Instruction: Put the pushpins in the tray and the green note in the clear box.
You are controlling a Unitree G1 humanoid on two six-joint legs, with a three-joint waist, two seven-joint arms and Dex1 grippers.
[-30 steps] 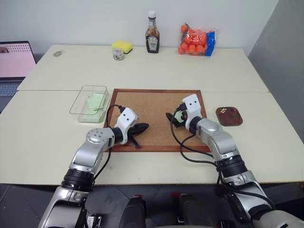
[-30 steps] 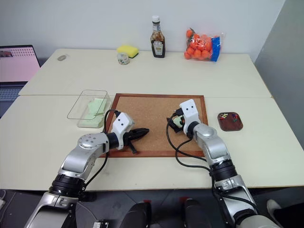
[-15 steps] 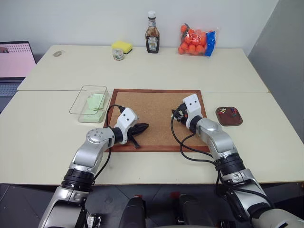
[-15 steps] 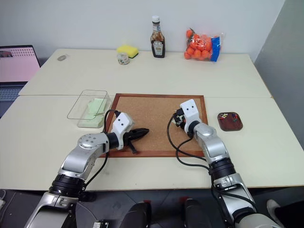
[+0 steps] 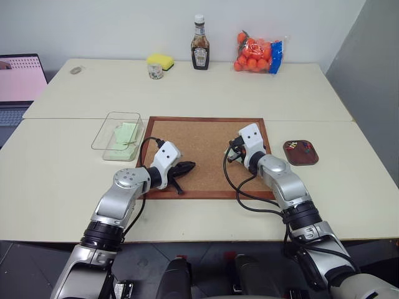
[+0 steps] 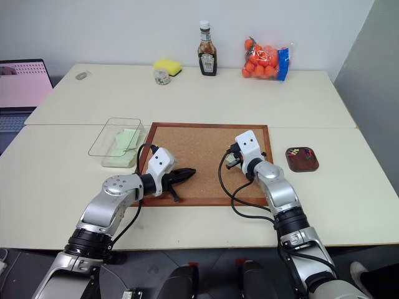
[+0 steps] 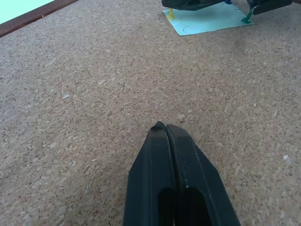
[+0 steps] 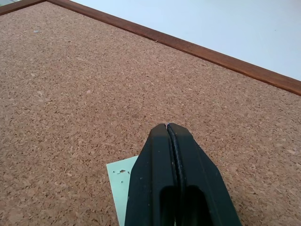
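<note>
My right tool (image 8: pixel 167 127) has its fingers pressed together just over a corner of the green note (image 7: pixel 207 21), which lies on the corkboard (image 5: pixel 199 140). I cannot tell whether anything is pinched between them. A yellow pin (image 7: pixel 171 13) and a green pin (image 7: pixel 245 19) stand in the note's far left and near right corners. My left tool (image 7: pixel 164 126) is pressed together too, holding nothing, low over bare cork and well apart from the note.

The risks as I judge them:
- If the fingers closed beside a pin head and not on it, I lift away with nothing
- If I tug the note while a pin holds it, the thin paper tears at the hole
- A tiny pin can slip from the fingers on the way to the tray (image 5: pixel 293 161), roll off the cork and be hard to find
- The freed note is light and may slide or curl as I try to get under it

The tray sits right of the board with several pushpins (image 5: pixel 305 146) in it. The clear box (image 5: pixel 106 140) is left of the board, with a pale green sheet (image 5: pixel 126 134) inside.

The worktop (image 5: pixel 75 168) is pale and smooth. At its far edge, by a plain white wall, are a sauce bottle (image 5: pixel 199 51), a bag of oranges (image 5: pixel 259 53), a yellow sponge (image 5: pixel 161 60) and a small jar (image 5: pixel 155 71); a laptop (image 5: pixel 19 81) stands at the far left
</note>
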